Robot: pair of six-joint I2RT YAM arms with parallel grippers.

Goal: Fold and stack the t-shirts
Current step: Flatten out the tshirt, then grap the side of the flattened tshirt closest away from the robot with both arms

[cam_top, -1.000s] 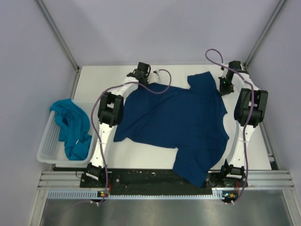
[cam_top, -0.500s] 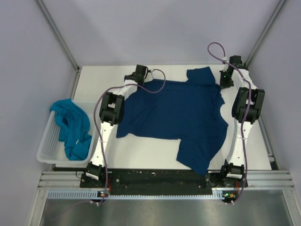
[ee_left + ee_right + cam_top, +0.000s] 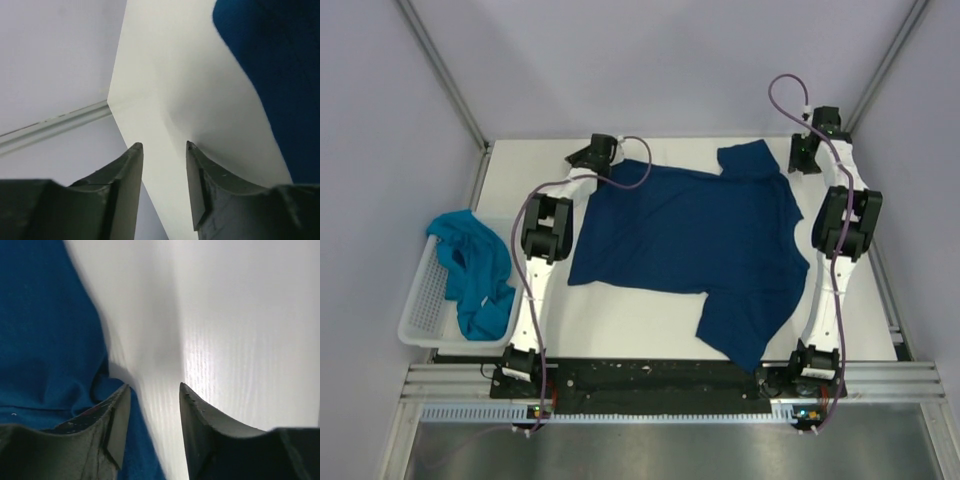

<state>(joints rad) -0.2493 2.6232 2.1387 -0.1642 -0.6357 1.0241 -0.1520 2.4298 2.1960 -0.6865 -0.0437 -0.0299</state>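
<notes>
A dark navy t-shirt [image 3: 705, 240] lies spread on the white table [image 3: 620, 325], one sleeve at the far edge, the other hanging toward the near edge. My left gripper [image 3: 586, 158] is open and empty at the far left corner, just off the shirt's edge [image 3: 280, 75]. My right gripper [image 3: 804, 160] is open and empty at the far right, beside the shirt's sleeve [image 3: 45, 330]. The teal t-shirt [image 3: 472, 270] lies bunched in the white basket [image 3: 420, 325] at the left.
The enclosure's walls and metal frame posts [image 3: 445, 75] close in the far corners. The table's far edge [image 3: 115, 95] lies right by the left gripper. Purple cables [image 3: 785, 95] loop over both arms.
Both grippers have let go of the navy shirt and moved outward toward the far corners. The shirt has been drawn farther from the near edge and now lies flatter.
</notes>
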